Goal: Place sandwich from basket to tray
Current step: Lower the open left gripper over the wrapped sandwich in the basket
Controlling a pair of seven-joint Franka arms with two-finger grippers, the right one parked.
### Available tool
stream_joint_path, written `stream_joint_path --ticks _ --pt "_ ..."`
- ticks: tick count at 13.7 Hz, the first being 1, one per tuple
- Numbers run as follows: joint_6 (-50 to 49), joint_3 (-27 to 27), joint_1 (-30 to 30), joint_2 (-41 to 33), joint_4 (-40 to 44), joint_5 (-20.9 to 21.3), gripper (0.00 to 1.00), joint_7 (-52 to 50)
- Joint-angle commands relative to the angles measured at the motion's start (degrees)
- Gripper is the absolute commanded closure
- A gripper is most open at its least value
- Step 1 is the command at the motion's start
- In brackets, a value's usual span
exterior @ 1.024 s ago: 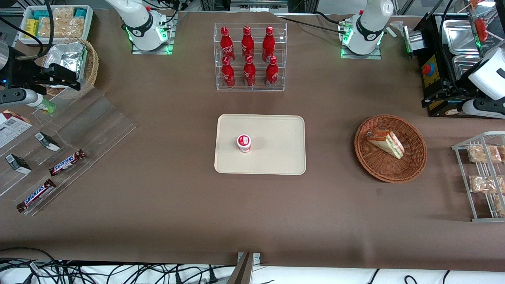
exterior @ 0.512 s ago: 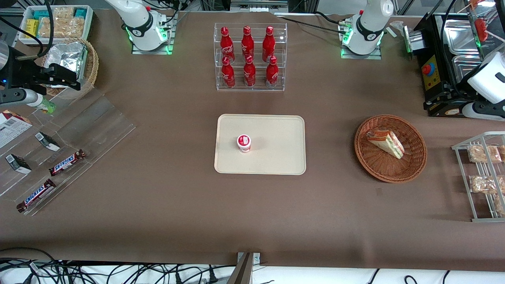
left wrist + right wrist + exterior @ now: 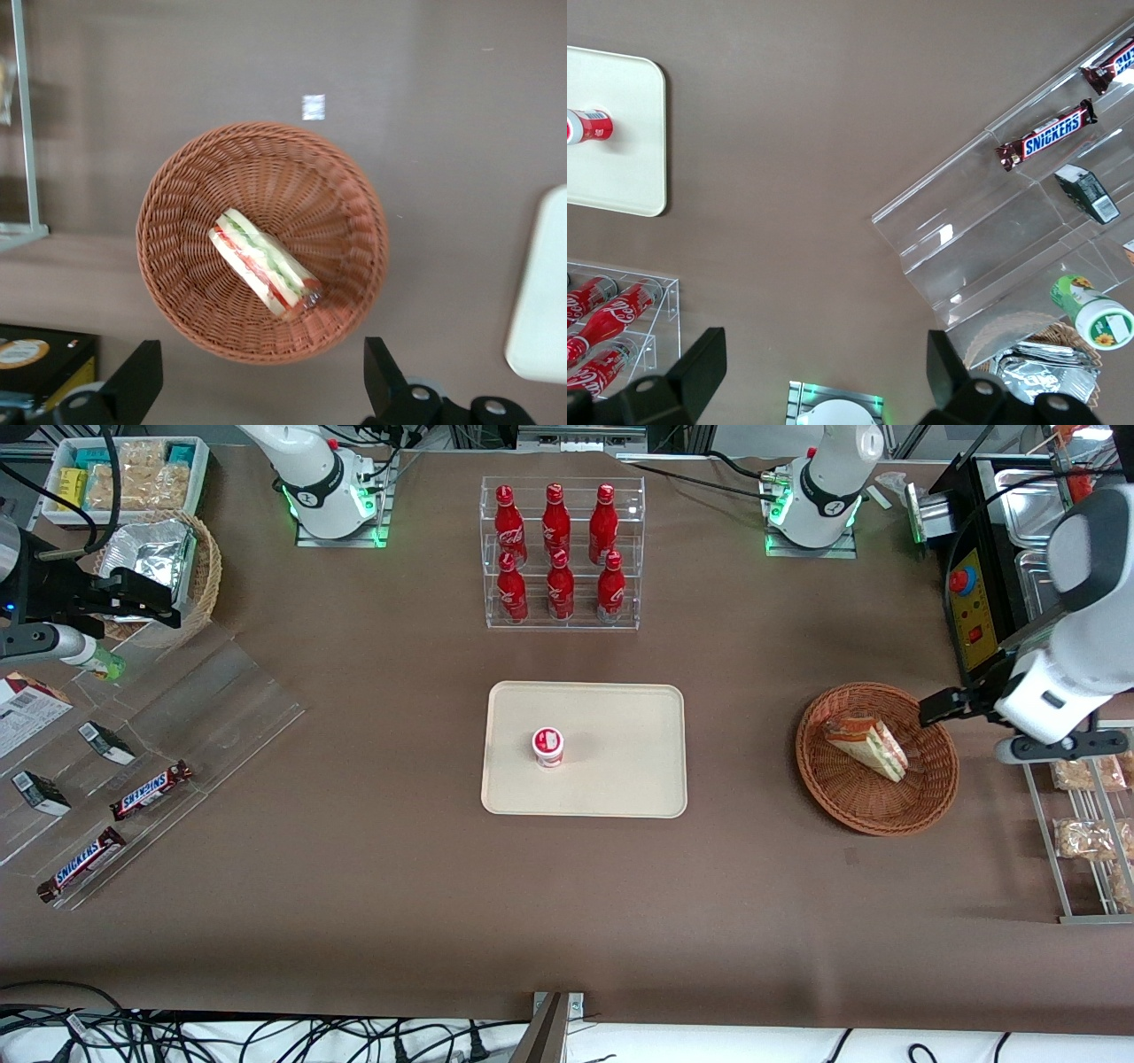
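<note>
Gripper (image 3: 932, 710) positioned above the basket (image 3: 921, 802) rim, fingers spread wide and holding nothing; sandwich (image 3: 866, 747) in basket.

In the front view, the sandwich lies on its side inside the basket, its wide red-topped end at about 10 o'clock of the basket centre and its narrow end at about 4 o'clock. The gripper is at about 2 o'clock of the basket centre, over the rim, apart from the sandwich. The wrist view shows both fingers (image 3: 137, 381) set well apart with the basket rim between them, and green and red filling layers along the sandwich's exposed edge. The tray (image 3: 620, 779) lies flat toward the parked arm's end of the table from the basket, well apart from it. A small red-and-white cup (image 3: 548, 746) stands upright on the tray, at about 9 o'clock of the tray centre.
</note>
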Motion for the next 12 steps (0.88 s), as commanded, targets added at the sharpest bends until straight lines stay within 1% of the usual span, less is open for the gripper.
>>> stream_joint_path --ticks 1,4,8,9,12 --pt "5.0 -0.15 -0.14 -2.16 -6.99 1.79 0.0 -6.39" --pt "7.45 -0.15 -0.14 -1.9 -10.77 1.87 0.0 -15.34" --pt "18.25 -0.15 -0.14 -2.16 -19.03 2.22 0.0 -24.93" --pt "21.41 -0.24 -0.14 -2.07 -20.88 3.44 0.0 -27.91" --pt "29.77 -0.42 -0.14 -0.59 -25.11 8.8 0.0 -37.66"
